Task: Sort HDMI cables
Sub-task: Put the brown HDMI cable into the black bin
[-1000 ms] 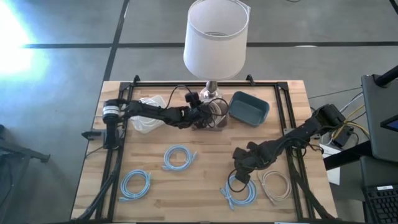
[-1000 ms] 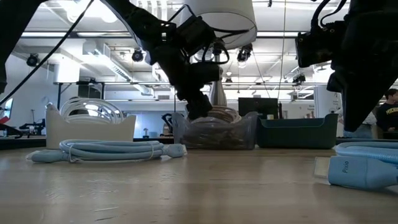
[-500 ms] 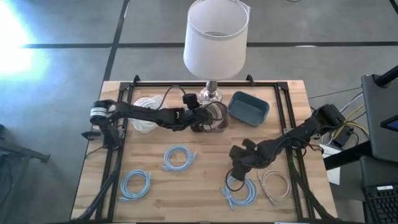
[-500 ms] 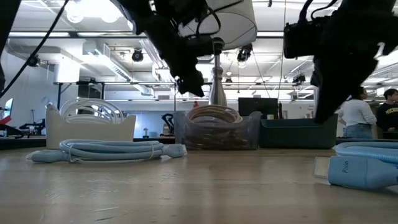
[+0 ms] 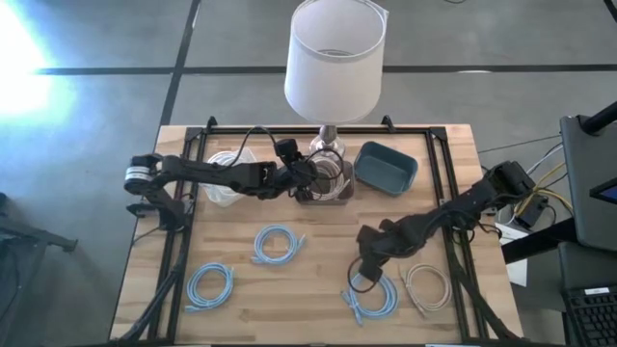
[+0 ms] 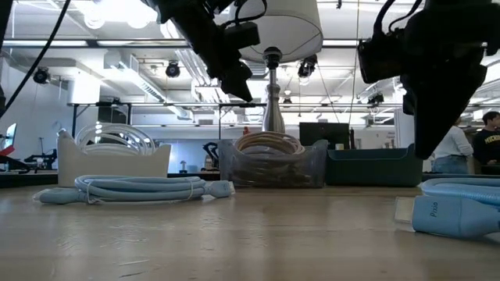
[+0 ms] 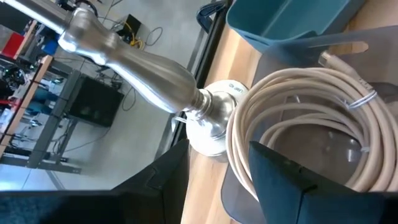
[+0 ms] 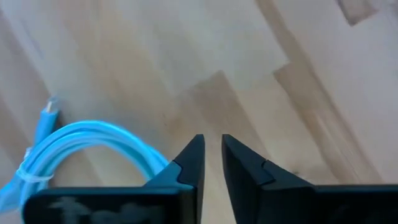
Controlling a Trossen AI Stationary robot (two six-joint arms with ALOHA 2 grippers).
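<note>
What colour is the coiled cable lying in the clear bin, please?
Beige: the coiled cable shows best in the left wrist view.

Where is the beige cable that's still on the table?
In the high view, the beige cable lies at the table's front right, right beside a light blue coil.

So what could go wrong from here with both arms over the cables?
The left gripper, open, hovers beside the lamp base above the clear bin holding the beige coil; a swing might knock the lamp. The right gripper, nearly closed above a blue coil, may snag a loop if lowered.
</note>
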